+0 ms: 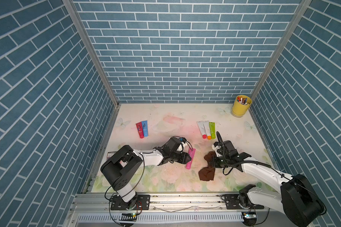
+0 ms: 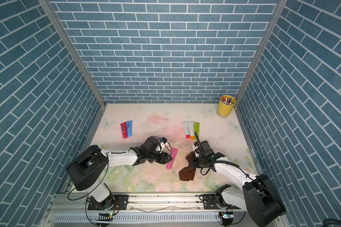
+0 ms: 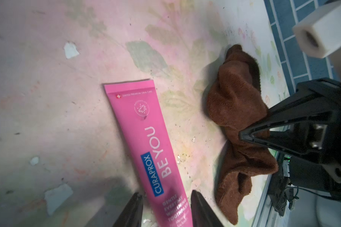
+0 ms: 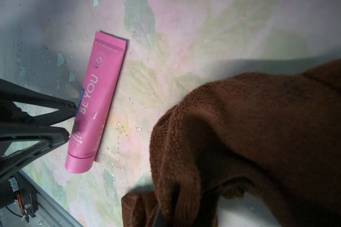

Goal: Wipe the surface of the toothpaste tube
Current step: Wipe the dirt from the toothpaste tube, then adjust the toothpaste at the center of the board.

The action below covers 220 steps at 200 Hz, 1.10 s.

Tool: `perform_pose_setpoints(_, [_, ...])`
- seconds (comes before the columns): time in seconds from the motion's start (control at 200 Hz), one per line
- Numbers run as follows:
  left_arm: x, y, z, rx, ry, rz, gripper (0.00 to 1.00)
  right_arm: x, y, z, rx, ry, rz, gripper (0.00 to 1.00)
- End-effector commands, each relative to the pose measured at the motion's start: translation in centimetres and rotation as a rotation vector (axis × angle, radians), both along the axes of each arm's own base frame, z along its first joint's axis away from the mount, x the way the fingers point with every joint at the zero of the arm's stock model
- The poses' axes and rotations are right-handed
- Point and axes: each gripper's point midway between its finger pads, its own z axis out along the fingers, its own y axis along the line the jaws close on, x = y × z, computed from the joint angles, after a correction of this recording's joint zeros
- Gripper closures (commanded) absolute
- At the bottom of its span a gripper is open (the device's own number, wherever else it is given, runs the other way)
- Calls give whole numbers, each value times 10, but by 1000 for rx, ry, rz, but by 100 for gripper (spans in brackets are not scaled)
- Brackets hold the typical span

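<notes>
Toothpaste tube (image 4: 96,94) shows its cap (image 4: 78,164) in right wrist view, not left.

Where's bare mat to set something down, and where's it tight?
Free: rear centre, between the red and blue tubes and the white and green tubes; front strip by the rail. Crowded: the middle, where left gripper, pink tube, right gripper and brown cloth bunch.

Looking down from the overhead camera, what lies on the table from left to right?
Red toothpaste tube, blue toothpaste tube, pink toothpaste tube, white tube with red cap, white tube with orange cap, green tube, yellow cup of pens. The brown cloth is left out: it overlaps the white tubes.
</notes>
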Motion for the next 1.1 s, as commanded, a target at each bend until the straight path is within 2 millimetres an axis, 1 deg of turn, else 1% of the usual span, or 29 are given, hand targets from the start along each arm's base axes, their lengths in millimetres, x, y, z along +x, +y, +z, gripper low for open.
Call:
perform_pose_setpoints(0.0, [1, 0, -8, 30, 7, -22, 55, -2, 2, 2, -14, -20, 52, 100])
perform_pose_setpoints(0.235, [6, 5, -31, 105, 23, -9, 55, -3, 4, 0, -28, -19, 64, 100])
perform_pose_setpoints(0.335, [10, 9, -40, 145, 26, 16, 65, -3, 4, 0, -35, -22, 64, 100])
perform_pose_setpoints(0.4, [10, 9, -41, 156, 25, 21, 71, -4, 4, 0, -36, -25, 66, 100])
perform_pose_setpoints(0.515, [11, 14, -43, 229, -8, 45, 80, -3, 4, 1, -35, -31, 66, 100])
perform_pose_setpoints(0.58, [13, 21, -43, 282, -31, 68, 83, -3, 4, 1, -35, -31, 66, 100])
perform_pose_setpoints(0.685, [22, 39, -35, 388, -96, 133, 87, -4, 4, 2, -34, -34, 67, 100])
perform_pose_setpoints(0.765, [33, 52, -20, 465, -166, 189, 89, -4, 4, 3, -31, -39, 67, 100])
perform_pose_setpoints(0.935, [55, 92, 12, 715, -330, 317, 92, -4, 5, 3, -28, -41, 69, 100])
perform_pose_setpoints(1.01, [64, 105, 17, 809, -380, 355, 92, -4, 5, 3, -30, -40, 70, 100])
perform_pose_setpoints(1.095, [71, 114, 14, 910, -417, 369, 93, -4, 5, 3, -30, -39, 69, 100])
